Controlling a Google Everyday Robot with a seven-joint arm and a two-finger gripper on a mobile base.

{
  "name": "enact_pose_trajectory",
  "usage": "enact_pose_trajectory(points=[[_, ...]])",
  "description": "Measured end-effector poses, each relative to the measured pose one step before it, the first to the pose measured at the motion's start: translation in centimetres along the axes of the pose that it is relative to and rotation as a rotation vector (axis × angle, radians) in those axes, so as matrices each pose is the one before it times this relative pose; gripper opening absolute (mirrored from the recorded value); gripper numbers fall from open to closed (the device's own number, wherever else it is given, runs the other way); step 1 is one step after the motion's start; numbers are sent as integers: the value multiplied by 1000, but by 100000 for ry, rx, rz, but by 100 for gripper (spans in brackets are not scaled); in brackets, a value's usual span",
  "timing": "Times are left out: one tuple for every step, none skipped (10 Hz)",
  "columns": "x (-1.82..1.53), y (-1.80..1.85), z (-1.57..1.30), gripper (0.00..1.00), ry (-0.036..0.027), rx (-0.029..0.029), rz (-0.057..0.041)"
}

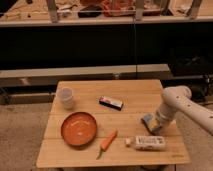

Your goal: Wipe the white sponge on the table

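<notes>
- Sponge (147, 120) lies on the right of the counter (90, 152), beneath the arm's tip.
- Left: cup (65, 97) and orange plate (79, 129); neither is part of the task.
- Middle: black-and-white bar (111, 103), carrot (107, 141), packet (150, 143) just in front of the sponge.
- Right: gripper (154, 123) is down at the sponge, seemingly in contact.
- Progress: reach looks done; the wiping strokes appear to be under way.
</notes>
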Motion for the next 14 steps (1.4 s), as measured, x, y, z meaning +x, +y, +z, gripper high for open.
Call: enact_pose_trajectory(points=[[17, 1314, -558, 38, 1007, 893, 3855], [181, 920, -401, 38, 667, 660, 2739], [1007, 1396, -762, 38, 1178, 1168, 4286], [1059, 352, -278, 38, 535, 447, 1725], [1110, 90, -145, 38, 274, 33, 1569], [1355, 37, -38, 38, 205, -383, 1903], [1684, -299, 70, 38, 229, -995, 1760], [1289, -468, 196, 38, -82, -1171, 907], [888, -638, 111, 38, -73, -874, 232], [891, -1362, 293, 38, -451, -1354, -347], [505, -1152, 231, 38, -412, -1147, -725], [308, -1320, 368, 38, -718, -1113, -1349], [287, -2153, 396, 38, -720, -1154, -3292], [-28, -1608, 418, 38, -709, -445, -3225]])
